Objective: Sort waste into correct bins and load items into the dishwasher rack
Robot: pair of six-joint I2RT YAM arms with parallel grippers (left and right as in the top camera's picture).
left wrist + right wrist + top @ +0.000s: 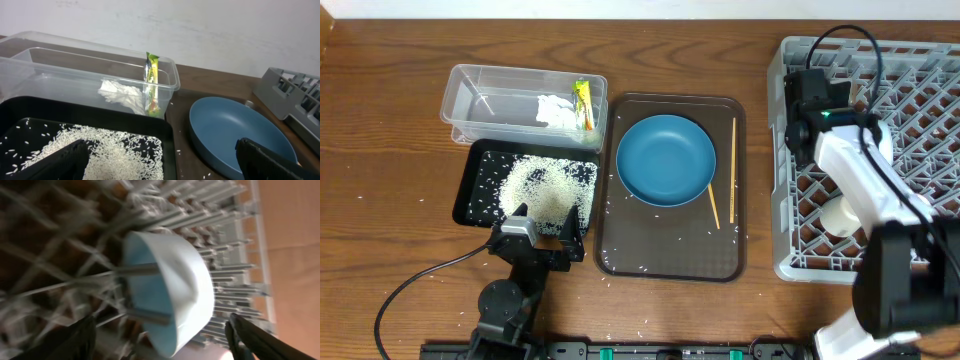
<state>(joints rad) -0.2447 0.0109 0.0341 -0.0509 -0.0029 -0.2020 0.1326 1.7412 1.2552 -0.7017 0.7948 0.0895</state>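
The clear tub [480,100] holds the white tissue [556,110] and the yellow-green wrapper [583,103]; both also show in the left wrist view, the tissue [120,95] beside the wrapper [151,75]. The black tray [480,165] holds a heap of rice [545,185]. The blue plate [665,158] and two chopsticks [733,170] lie on the brown tray. My left gripper [542,225] is open and empty over the black tray's near edge [165,167]. My right gripper [805,115] is open over the grey rack [920,120], facing a pale-blue bowl [175,290] lying on its side on the tines.
The brown serving tray [670,255] lies between the black tray and the rack, with stray rice grains on it and on the table. Another white bowl [840,215] sits in the rack beneath my right arm. A cable trails at the front left.
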